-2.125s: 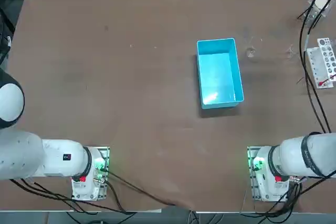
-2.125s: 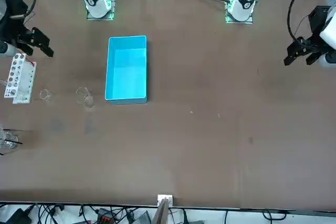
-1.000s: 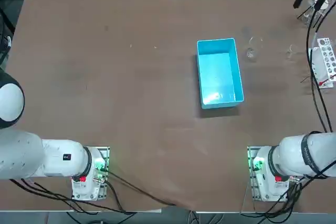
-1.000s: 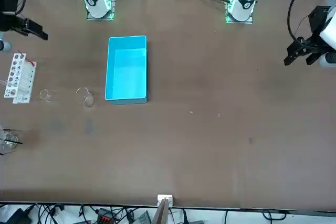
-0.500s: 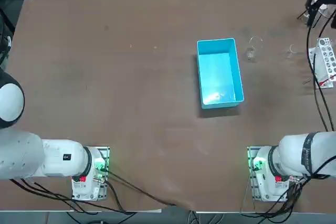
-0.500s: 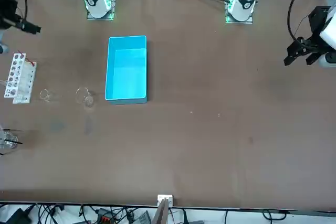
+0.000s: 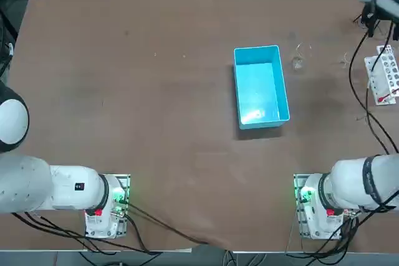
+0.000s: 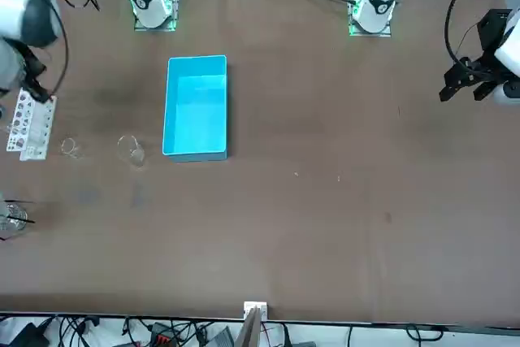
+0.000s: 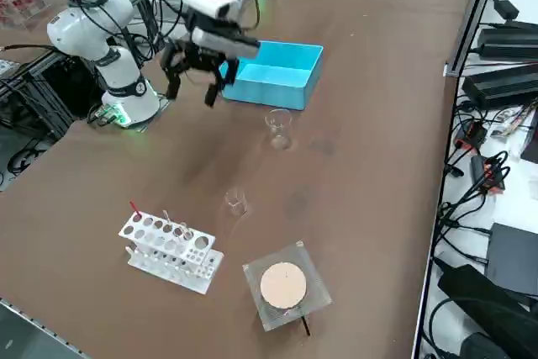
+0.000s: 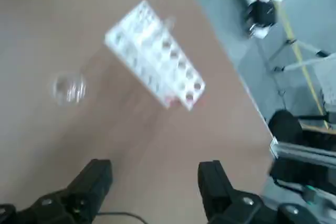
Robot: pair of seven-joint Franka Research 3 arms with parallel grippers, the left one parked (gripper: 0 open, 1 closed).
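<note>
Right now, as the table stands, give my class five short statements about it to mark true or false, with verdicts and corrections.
1. The right gripper hangs open and empty above the table. True.
2. The blue bin holds a beaker. False: the bin is empty. The larger beaker and the smaller beaker stand on the table outside it.
3. The right gripper is clamped on the white test-tube rack. False: it hovers apart from the rack, touching nothing.
4. The rack carries a red piece at one end. True.
5. A round tan disc rests on a square plate near the rack. True.
</note>
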